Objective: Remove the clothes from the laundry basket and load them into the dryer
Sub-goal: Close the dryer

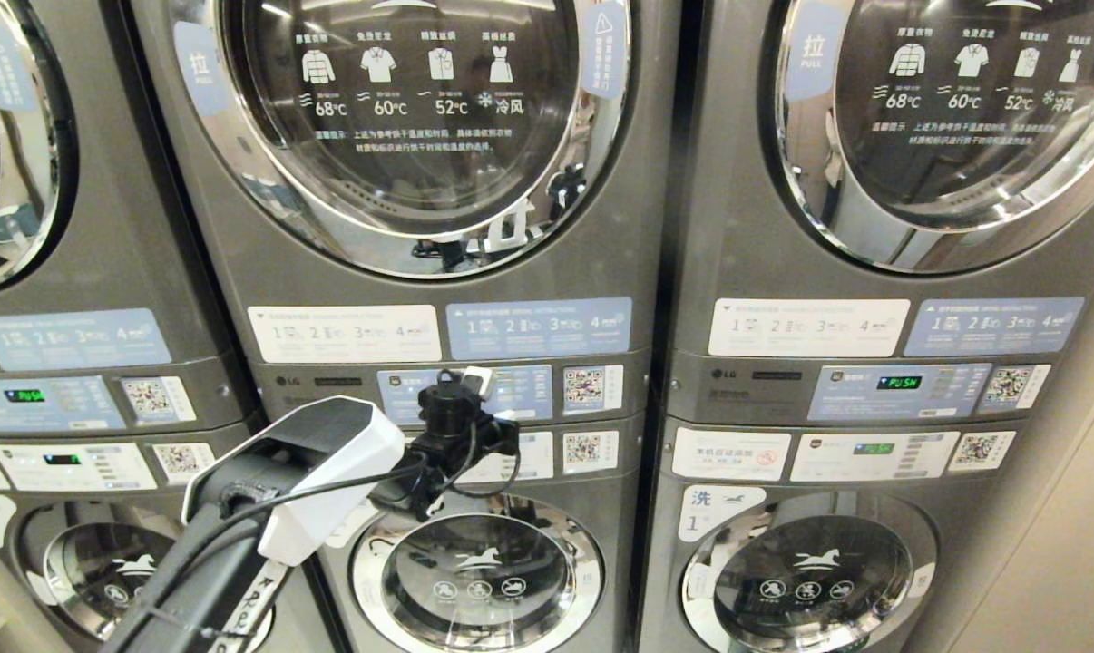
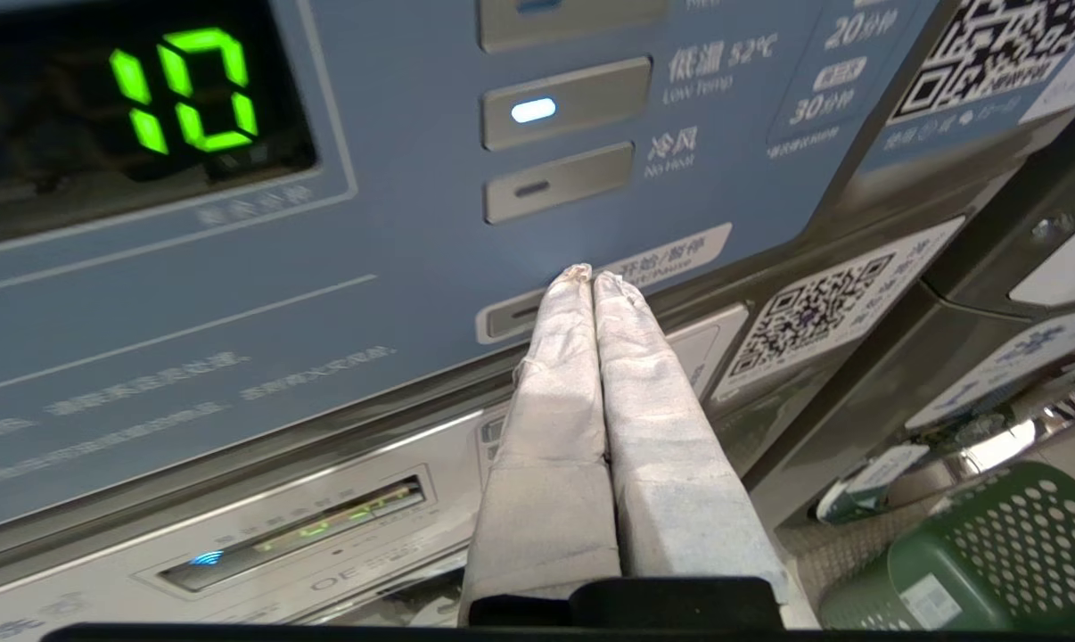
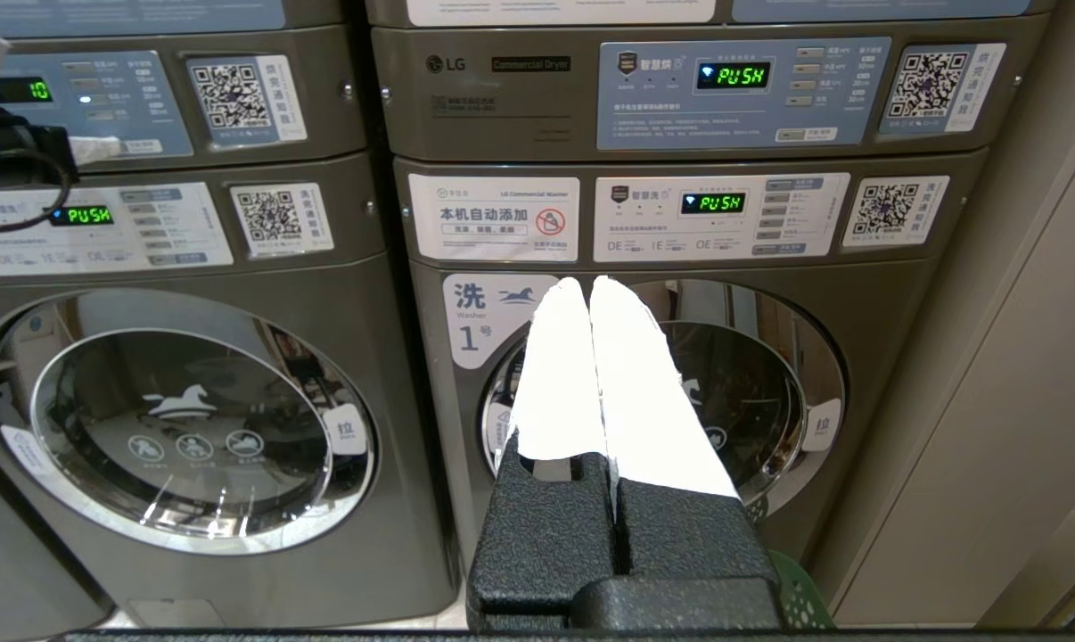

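Observation:
The dryer [image 1: 239,272] is the upper middle machine, and its round glass door [image 1: 411,118] is closed. My left gripper [image 1: 477,379] reaches up to the dryer's blue control panel [image 2: 324,294]. The left gripper [image 2: 591,275] is shut and empty, its tips against the start/pause button [image 2: 511,314] at the panel's lower edge. The display [image 2: 185,89] reads 10 and a light glows at the low-temp button [image 2: 564,111]. The green laundry basket [image 2: 992,553] stands on the floor below. No clothes show. My right gripper [image 3: 588,283] hangs low, shut and empty, facing washer no. 1 [image 3: 662,401].
Stacked grey machines fill the view: dryers above, washers [image 1: 474,571] below, all doors closed. The neighbouring dryer's display [image 1: 898,382] reads PUSH. A beige wall [image 3: 1019,401] borders the right side. The basket's rim [image 3: 800,597] shows beside the right gripper.

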You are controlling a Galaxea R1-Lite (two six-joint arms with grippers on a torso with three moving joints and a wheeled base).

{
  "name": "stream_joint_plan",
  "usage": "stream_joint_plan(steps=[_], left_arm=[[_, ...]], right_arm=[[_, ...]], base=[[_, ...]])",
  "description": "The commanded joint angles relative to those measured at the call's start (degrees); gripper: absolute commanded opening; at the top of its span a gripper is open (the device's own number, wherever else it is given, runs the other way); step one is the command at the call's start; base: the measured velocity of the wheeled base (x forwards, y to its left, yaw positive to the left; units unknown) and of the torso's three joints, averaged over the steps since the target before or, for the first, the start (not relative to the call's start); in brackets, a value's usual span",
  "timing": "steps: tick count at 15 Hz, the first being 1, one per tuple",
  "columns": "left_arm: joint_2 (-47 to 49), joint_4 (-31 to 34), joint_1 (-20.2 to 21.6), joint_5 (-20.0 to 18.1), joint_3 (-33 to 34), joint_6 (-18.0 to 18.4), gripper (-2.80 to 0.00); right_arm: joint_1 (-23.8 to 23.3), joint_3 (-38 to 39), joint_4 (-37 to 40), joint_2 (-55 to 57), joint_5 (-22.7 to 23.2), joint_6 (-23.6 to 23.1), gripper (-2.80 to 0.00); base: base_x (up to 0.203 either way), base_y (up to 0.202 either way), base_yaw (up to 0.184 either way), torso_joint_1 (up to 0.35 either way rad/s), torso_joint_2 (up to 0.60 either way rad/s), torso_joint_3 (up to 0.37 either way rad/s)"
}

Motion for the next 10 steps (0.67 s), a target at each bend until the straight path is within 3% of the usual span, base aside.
stream_joint_plan(steps=[1, 10], left_arm=[[0.8, 0.0, 0.0, 0.0, -1.3, 0.0, -2.80], [1.3, 0.2, 0.4, 0.1, -1.4, -0.1, -2.80]], right_arm=[[0.0, 0.0, 0.0, 0.0, 0.0, 0.0, -2.80], [0.0, 0.0, 0.0, 0.0, 0.0, 0.0, -2.80]], base=[[0.000, 0.000, 0.000, 0.000, 0.00, 0.000], [0.000, 0.000, 0.000, 0.000, 0.00, 0.000]])
